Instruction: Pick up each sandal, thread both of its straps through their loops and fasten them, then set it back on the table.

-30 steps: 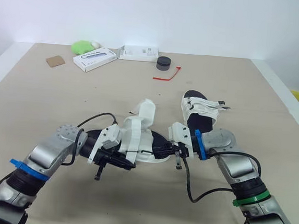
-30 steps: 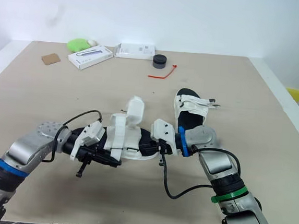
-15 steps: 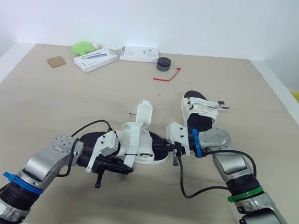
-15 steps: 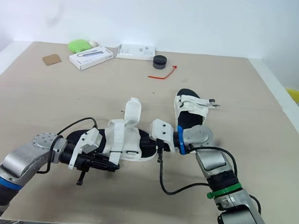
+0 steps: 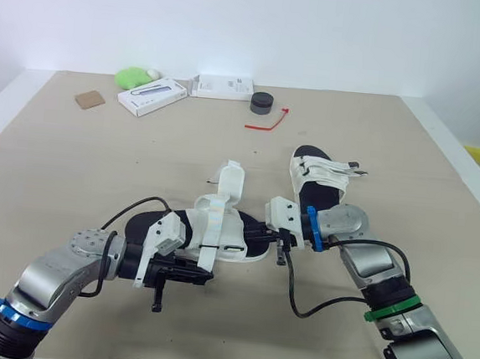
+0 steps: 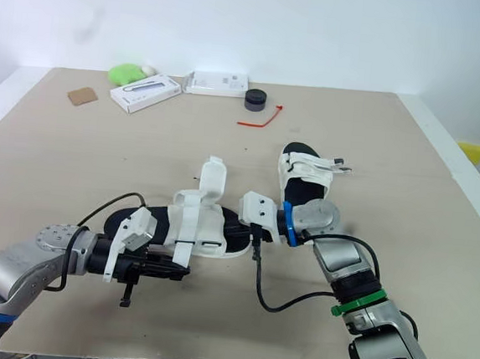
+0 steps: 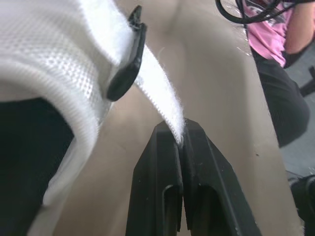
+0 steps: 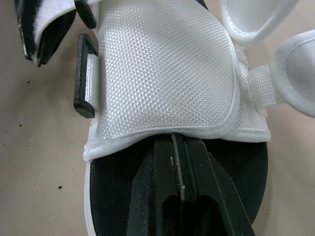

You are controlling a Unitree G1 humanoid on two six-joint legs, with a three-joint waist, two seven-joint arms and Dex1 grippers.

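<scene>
green lump (image 5: pixel 132 76) | white box (image 5: pixel 151 95) | white pack (image 5: pixel 224 86) | black puck (image 5: pixel 263 102) | red tie (image 5: pixel 269 120)

Silver arms (image 5: pixel 57 266), black tools (image 5: pixel 205 270) and cables (image 5: pixel 298 300), blue (image 5: pixel 310 228) and green bands (image 5: pixel 389 308).

L fingers (image 7: pixel 165 162) pinched together, R fingers (image 8: pixel 157 182) closed tight

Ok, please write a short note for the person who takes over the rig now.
Left gripper: shut on a strap end of the near sandal.
Right gripper: shut, tips at the edge of that sandal's white upper.
Near sandal lies on the table; its other strap stands loose.
Far sandal looks fastened.
Left to do: fasten the held strap, then thread and fasten the other.
</scene>
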